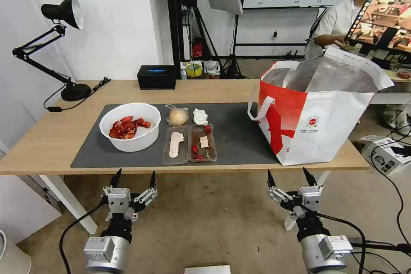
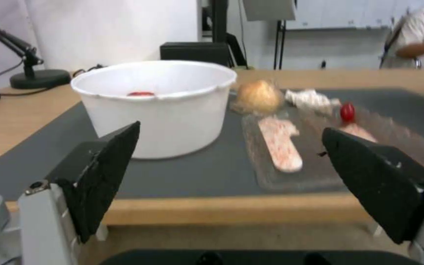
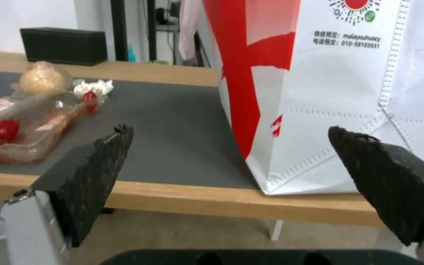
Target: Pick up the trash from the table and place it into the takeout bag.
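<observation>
The trash lies on the dark mat of the table (image 1: 51,137): a white bowl (image 1: 130,126) (image 2: 158,106) of red crayfish shells, a clear hinged tray (image 1: 189,144) (image 2: 290,151) (image 3: 20,129) with red scraps, a knotted clear bag (image 1: 177,116) (image 2: 258,96) (image 3: 42,79) holding a beige lump, and a crumpled tissue (image 1: 200,116) (image 2: 310,98) (image 3: 94,88). The takeout bag (image 1: 317,115) (image 3: 329,84) stands open at the table's right end. My left gripper (image 1: 133,178) (image 2: 229,162) is held open in front of the table's front edge, before the bowl. My right gripper (image 1: 290,176) (image 3: 229,162) is open too, in front of the bag.
A black box with a blue top (image 1: 156,76) (image 3: 64,45) sits at the back of the table, and a black desk lamp (image 1: 55,47) stands at the back left. White table legs (image 1: 68,201) flank my arms. Boxes and cables (image 1: 385,150) lie on the floor at the right.
</observation>
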Motion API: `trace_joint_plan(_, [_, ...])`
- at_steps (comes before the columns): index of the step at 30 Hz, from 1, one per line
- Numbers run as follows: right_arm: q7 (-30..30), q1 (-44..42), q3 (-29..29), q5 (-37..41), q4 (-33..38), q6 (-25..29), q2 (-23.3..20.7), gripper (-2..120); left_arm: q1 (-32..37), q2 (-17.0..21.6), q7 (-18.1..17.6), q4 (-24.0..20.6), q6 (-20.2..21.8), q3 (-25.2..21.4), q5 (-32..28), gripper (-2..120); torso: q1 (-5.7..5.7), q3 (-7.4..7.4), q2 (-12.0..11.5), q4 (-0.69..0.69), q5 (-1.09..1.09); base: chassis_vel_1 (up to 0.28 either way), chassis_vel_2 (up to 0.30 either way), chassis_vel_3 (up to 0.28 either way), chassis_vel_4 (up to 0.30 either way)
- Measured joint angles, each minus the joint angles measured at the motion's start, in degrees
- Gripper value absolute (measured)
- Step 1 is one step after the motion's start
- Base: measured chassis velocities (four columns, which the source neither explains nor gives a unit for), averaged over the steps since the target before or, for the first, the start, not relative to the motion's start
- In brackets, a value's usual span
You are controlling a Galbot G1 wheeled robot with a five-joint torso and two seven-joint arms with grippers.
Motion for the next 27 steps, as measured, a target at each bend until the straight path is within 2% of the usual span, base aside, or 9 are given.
trace_joint_plan(3, [0.0,2.1,2.2,6.2,0.8,-5.6,-6.0,100,-3.9,2.4,-5.1,-1.0,5.0,1.9,-6.7,100,0.01,0.01,0.0,0.0,0.0,0.0,0.0,0.0,0.0])
trace_joint_plan(4, [0.0,2.1,2.2,6.2,0.8,-5.6,-6.0,100,-3.9,2.4,-5.1,-1.0,5.0,1.9,-6.7,100,0.01,0.01,0.0,0.0,0.0,0.0,0.0,0.0,0.0])
trace_joint_plan(6, [-0.1,3.6,3.6,10.5,1.3,-9.5,-10.1,100,-6.5,4.1,-8.7,-1.7,8.4,3.3,-11.4,100,0.01,0.0,0.0,0.01,-0.01,0.0,0.0,0.0,0.0])
trace_joint_plan(7, [-0.1,3.6,3.6,10.5,1.3,-9.5,-10.1,100,-6.5,4.1,-8.7,-1.7,8.4,3.3,-11.4,100,0.01,0.0,0.0,0.01,-0.01,0.0,0.0,0.0,0.0])
trace_joint_plan(8, [-0.1,4.6,4.6,13.3,1.7,-12.0,-12.8,100,-7.8,5.0,-10.1,-2.0,9.3,3.9,-13.6,100,0.01,0.0,0.0,-0.01,0.01,0.0,0.0,0.0,0.0])
trace_joint_plan(10, [-0.1,6.2,6.2,18.0,2.3,-16.1,-17.2,100,-8.3,5.3,-10.2,-2.0,8.5,4.4,-14.9,100,0.01,0.01,0.0,0.0,0.0,0.0,0.0,0.0,0.0])
trace_joint_plan(12, [-0.1,6.9,6.7,19.8,2.4,-17.0,-18.8,100,-8.4,5.3,-10.3,-2.0,8.2,4.5,-15.0,100,0.01,0.01,0.0,0.03,-0.02,0.0,0.0,0.0,0.0])
trace_joint_plan(17, [-0.3,8.6,6.5,22.0,2.2,-14.1,-19.5,100,-8.3,5.2,-10.1,-2.4,8.0,4.7,-15.2,100,0.01,0.01,0.0,0.01,0.0,0.0,0.0,0.0,0.0])
trace_joint_plan(27, [-0.3,8.7,6.2,22.0,2.2,-13.3,-19.1,100,-8.1,5.1,-10.0,-2.4,7.7,4.7,-15.7,100,0.01,0.0,0.0,0.0,0.0,0.0,0.0,0.0,0.0])
